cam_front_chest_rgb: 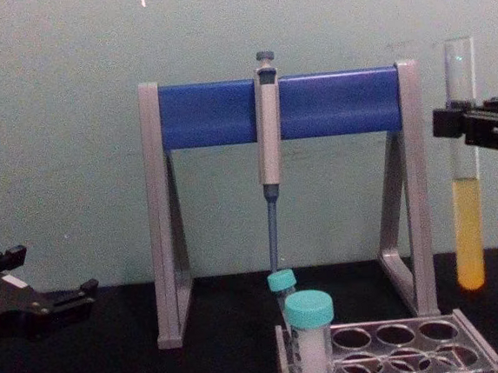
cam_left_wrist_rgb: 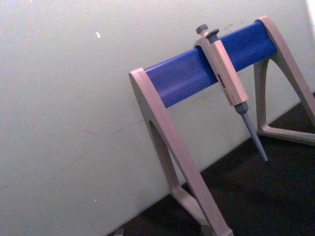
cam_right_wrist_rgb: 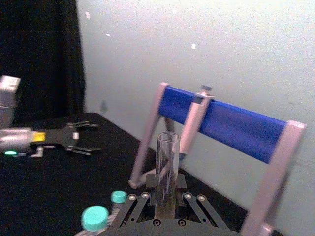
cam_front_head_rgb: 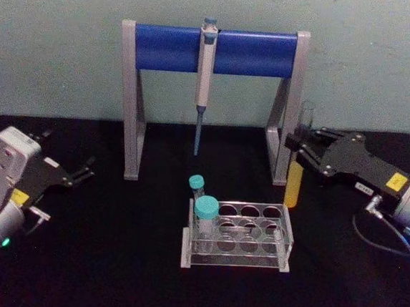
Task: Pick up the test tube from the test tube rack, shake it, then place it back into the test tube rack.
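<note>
The test tube (cam_front_head_rgb: 297, 169) is a long clear glass tube with yellow-orange liquid in its lower part (cam_front_chest_rgb: 468, 233). It hangs upright in the air, to the right of and above the test tube rack (cam_front_head_rgb: 284, 236). My right gripper (cam_front_head_rgb: 300, 149) is shut on its upper part, and the tube's open top (cam_right_wrist_rgb: 168, 147) rises between the fingers. The clear rack (cam_front_chest_rgb: 472, 341) sits on the black table. My left gripper (cam_front_head_rgb: 85, 172) rests open at the far left, well away from the rack.
Two teal-capped tubes (cam_front_head_rgb: 205, 212) stand in the rack's left holes. Behind it is a grey-and-blue pipette stand (cam_front_head_rgb: 214, 50) with a pipette (cam_front_head_rgb: 205, 82) hanging from its bar. A wall closes off the back of the table.
</note>
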Controlling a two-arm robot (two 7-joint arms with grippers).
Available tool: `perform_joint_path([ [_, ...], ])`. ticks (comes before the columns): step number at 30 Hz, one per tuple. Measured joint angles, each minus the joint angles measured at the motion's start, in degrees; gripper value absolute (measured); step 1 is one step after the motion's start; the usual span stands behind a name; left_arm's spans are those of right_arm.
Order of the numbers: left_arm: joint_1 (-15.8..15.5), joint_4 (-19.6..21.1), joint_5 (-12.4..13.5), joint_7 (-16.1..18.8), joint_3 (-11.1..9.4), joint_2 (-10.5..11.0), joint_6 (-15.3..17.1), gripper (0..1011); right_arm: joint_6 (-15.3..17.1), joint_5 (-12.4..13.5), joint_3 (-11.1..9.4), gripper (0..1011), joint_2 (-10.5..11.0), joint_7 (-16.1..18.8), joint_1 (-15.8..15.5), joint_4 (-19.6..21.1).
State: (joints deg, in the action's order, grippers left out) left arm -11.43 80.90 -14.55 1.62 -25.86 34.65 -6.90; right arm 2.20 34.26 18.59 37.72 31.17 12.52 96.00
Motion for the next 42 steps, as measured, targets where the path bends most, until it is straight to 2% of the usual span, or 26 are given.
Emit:
perform_joint_path([
  [6,0.00,0.00,0.00,0.00,0.00,0.00,0.00,1001,0.07,-1.73,-0.42,230,-1.06,-3.26,0.22,-0.74],
  [12,0.00,0.00,0.00,0.00,0.00,0.00,0.00,1001,0.20,-4.80,0.22,230,-4.42,-6.42,2.27,-3.29],
  [18,0.00,0.00,0.00,0.00,0.00,0.00,0.00,1001,-0.64,-5.95,1.27,230,-7.28,-5.59,4.17,-5.45],
  [24,0.00,0.00,0.00,0.00,0.00,0.00,0.00,1001,-1.49,-5.15,2.32,230,-8.75,-2.76,5.00,-6.13],
  [30,0.00,0.00,0.00,0.00,0.00,0.00,0.00,1001,-1.56,-2.69,2.78,230,-8.79,0.14,5.09,-6.04],
  [35,0.00,0.00,0.00,0.00,0.00,0.00,0.00,1001,-1.31,-0.62,3.23,230,-7.63,2.36,4.92,-5.68],
  [42,0.00,0.00,0.00,0.00,0.00,0.00,0.00,1001,-1.04,-0.08,3.70,230,-5.57,2.72,4.38,-4.78],
])
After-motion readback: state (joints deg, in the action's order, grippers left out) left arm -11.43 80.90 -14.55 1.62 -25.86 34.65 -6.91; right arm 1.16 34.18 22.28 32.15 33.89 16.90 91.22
